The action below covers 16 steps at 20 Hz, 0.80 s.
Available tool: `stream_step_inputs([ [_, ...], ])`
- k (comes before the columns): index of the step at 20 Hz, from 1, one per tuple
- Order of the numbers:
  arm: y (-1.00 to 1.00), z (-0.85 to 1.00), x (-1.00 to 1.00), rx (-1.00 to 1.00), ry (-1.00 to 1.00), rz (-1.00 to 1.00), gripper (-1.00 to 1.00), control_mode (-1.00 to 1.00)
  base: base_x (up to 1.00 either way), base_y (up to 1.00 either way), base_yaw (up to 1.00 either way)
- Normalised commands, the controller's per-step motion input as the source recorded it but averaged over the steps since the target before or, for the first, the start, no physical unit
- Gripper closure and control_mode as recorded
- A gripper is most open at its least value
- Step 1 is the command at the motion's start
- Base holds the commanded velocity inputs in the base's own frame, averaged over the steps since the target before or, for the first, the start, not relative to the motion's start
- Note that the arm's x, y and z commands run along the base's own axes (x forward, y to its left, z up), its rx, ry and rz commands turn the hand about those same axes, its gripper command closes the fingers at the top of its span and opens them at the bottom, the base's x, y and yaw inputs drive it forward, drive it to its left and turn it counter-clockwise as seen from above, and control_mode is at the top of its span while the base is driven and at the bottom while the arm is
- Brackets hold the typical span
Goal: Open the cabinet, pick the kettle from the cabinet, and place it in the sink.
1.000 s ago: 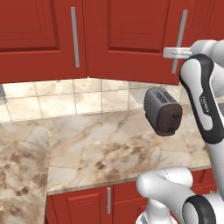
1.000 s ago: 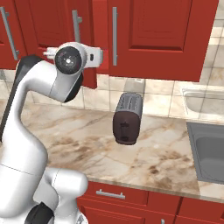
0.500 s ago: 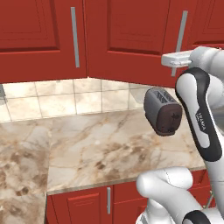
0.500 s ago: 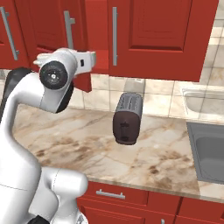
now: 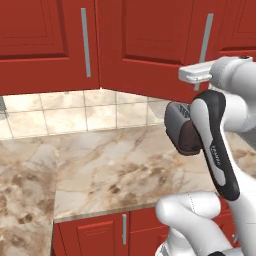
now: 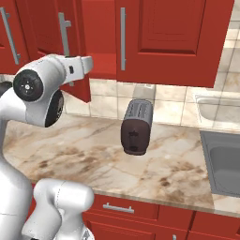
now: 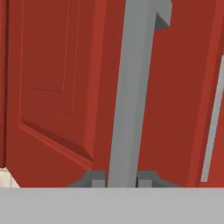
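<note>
The pincer (image 7: 120, 178) is clamped on the grey bar handle (image 7: 131, 92) of one cabinet (image 6: 164, 37) door (image 7: 57, 87); in the hand view its two tips sit tight against either side of the bar, near the bar's lower end. That door stands swung partly out from the cabinet front: in the right base view its lower edge hangs forward over the counter (image 6: 93, 154), and a red shelf (image 6: 104, 65) shows in the gap behind it. The other cabinet door (image 6: 168, 40), to the right of the gap in that view, is flat and shut, with its own long handle (image 6: 123, 38) near the gap. A toaster (image 6: 136, 126) stands on the counter below the cabinet, just in front of the tiled wall (image 6: 108, 101). The sink (image 6: 225, 161) lies in the counter well to the right of the toaster. In the left base view the hand (image 5: 200, 73) is at the door's handle (image 5: 205, 44), above the toaster (image 5: 181, 129). I cannot make out the kettle inside the cabinet.
</note>
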Motion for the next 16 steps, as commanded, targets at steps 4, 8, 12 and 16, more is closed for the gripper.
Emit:
stream_step_inputs([
  [4,0.30,0.20,-0.40,-0.08,0.00,-0.15,1.00,-1.00,0.00,0.00,0.00],
  [8,0.30,0.17,-0.38,-0.08,0.00,-0.14,1.00,-1.00,0.00,0.00,0.00],
  [12,0.32,0.14,-0.37,-0.09,0.00,-0.13,1.00,-1.00,0.00,0.00,0.00],
  [16,0.32,0.13,-0.34,-0.08,0.02,-0.14,1.00,-1.00,0.00,0.00,0.00],
])
